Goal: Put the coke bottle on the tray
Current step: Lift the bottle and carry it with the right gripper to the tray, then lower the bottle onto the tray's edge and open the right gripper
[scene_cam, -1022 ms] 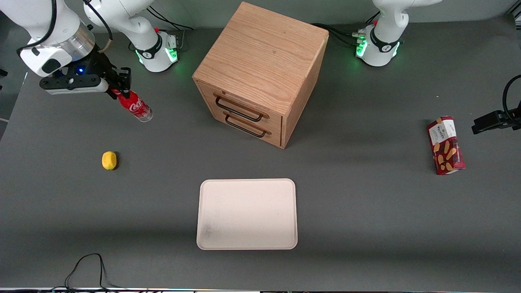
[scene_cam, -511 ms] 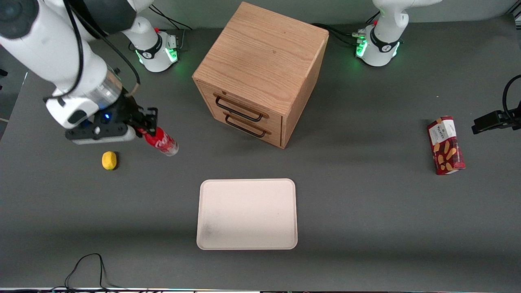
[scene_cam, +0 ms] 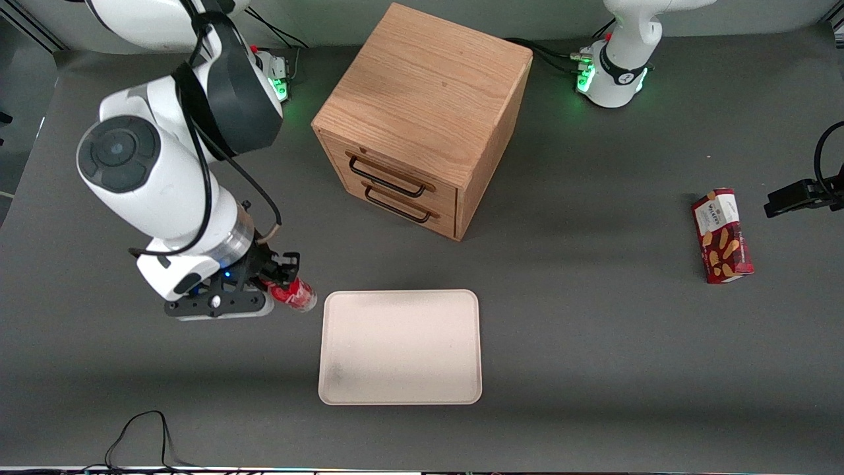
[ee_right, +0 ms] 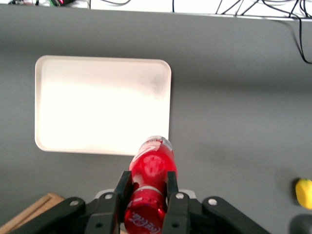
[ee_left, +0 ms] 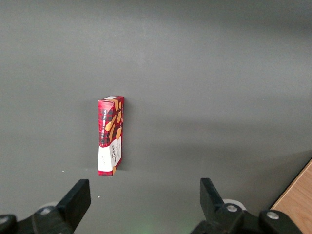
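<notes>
My right gripper (scene_cam: 280,280) is shut on the neck of the small red coke bottle (scene_cam: 295,293) and holds it tilted above the table, just beside the tray's corner toward the working arm's end. In the right wrist view the bottle (ee_right: 152,168) sits between the black fingers (ee_right: 123,187), with the gripper (ee_right: 146,187) near the tray's edge. The cream tray (scene_cam: 400,346) lies flat on the table, nearer the front camera than the wooden cabinet, and shows in the wrist view (ee_right: 97,105).
A wooden two-drawer cabinet (scene_cam: 422,119) stands at the table's middle. A yellow lemon (ee_right: 303,193) lies near the working arm, hidden by it in the front view. A red snack box (scene_cam: 722,235) lies toward the parked arm's end, also in the left wrist view (ee_left: 110,135).
My right gripper has carried the coke bottle from near the working arm's base toward the front camera and the tray. It now hangs beside the tray's corner; the arm hides the lemon.
</notes>
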`<state>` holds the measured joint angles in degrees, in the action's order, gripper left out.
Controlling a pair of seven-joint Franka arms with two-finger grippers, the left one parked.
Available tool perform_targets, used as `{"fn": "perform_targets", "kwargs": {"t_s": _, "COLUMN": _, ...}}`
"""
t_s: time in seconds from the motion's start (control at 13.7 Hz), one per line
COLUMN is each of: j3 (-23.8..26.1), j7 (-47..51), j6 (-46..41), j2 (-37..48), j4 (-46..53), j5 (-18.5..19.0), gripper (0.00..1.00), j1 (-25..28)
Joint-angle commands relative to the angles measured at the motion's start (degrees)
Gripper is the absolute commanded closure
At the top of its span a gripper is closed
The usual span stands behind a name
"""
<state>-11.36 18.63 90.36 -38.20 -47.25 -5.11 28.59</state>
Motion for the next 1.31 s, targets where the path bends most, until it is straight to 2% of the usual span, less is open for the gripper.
{"fn": "perform_targets", "kwargs": {"t_s": 0.0, "j3": 1.2, "j7": -1.1, "j6": 0.5, "j2": -3.9, "j4": 7.4, "j5": -1.7, "gripper": 1.0, "j1": -1.7}}
{"fn": "perform_targets", "kwargs": {"t_s": 0.44, "j3": 1.2, "j7": -1.3, "j6": 7.5, "j2": -8.2, "j4": 6.0, "j5": -2.1, "gripper": 1.0, "j1": -2.1}}
{"fn": "perform_targets", "kwargs": {"t_s": 0.58, "j3": 1.2, "j7": -1.2, "j6": 9.9, "j2": -10.0, "j4": 5.2, "j5": -5.9, "gripper": 1.0, "j1": -2.9}}
{"fn": "perform_targets", "kwargs": {"t_s": 0.66, "j3": 1.2, "j7": -1.2, "j6": 11.4, "j2": -11.4, "j4": 5.1, "j5": -6.5, "gripper": 1.0, "j1": -3.2}}
{"fn": "perform_targets", "kwargs": {"t_s": 1.24, "j3": 1.0, "j7": -1.4, "j6": 20.6, "j2": -17.0, "j4": 0.4, "j5": -6.1, "gripper": 1.0, "j1": -3.3}}
